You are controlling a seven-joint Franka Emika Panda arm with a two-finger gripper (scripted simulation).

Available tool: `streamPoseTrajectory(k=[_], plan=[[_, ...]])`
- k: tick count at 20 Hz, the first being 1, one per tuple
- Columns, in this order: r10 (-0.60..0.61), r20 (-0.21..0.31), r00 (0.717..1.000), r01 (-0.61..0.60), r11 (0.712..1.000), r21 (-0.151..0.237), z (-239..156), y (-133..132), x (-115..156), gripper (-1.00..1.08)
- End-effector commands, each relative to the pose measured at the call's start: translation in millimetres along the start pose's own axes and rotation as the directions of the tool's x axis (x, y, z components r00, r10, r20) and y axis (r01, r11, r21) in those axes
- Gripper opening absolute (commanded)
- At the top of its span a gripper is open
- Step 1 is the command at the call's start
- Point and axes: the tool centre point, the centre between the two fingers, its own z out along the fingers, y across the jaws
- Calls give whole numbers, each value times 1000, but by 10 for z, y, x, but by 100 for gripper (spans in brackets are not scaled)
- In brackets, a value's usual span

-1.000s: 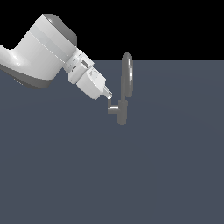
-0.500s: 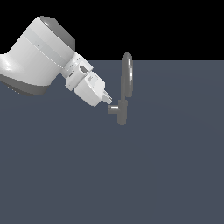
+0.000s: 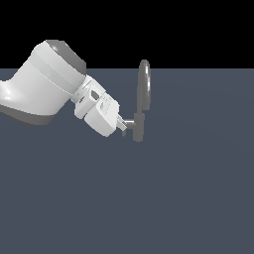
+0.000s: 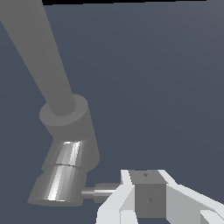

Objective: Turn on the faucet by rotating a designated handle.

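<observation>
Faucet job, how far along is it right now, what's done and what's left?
Done: the arm has reached the faucet, with the gripper at the handle on the body's side. In hand: in the wrist view the fingers sit at the handle's stub; whether they are clamped on it cannot be told. Left: the turn itself. No rotation can be judged yet.

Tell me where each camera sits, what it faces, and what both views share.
Exterior view: off the arm, side-on and slightly above the grey floor, facing the faucet; the white arm enters from this view's left, its claw at the handle.
Wrist view: on the arm's wrist, close up on the faucet body; only the claw's white fingers show.
Shared: faucet, handle stub, claw.
</observation>
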Motion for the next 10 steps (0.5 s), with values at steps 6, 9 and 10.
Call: streamPoseTrajectory(k=[6,9,10], plan=[[-8,-8,1000,7,1000,-8,186,33,-176,-100],[-10,-7,1000,10,1000,-14,313,22,-295,-100],[-11,-6,1000,11,1000,-16,355,18,-335,-100]])
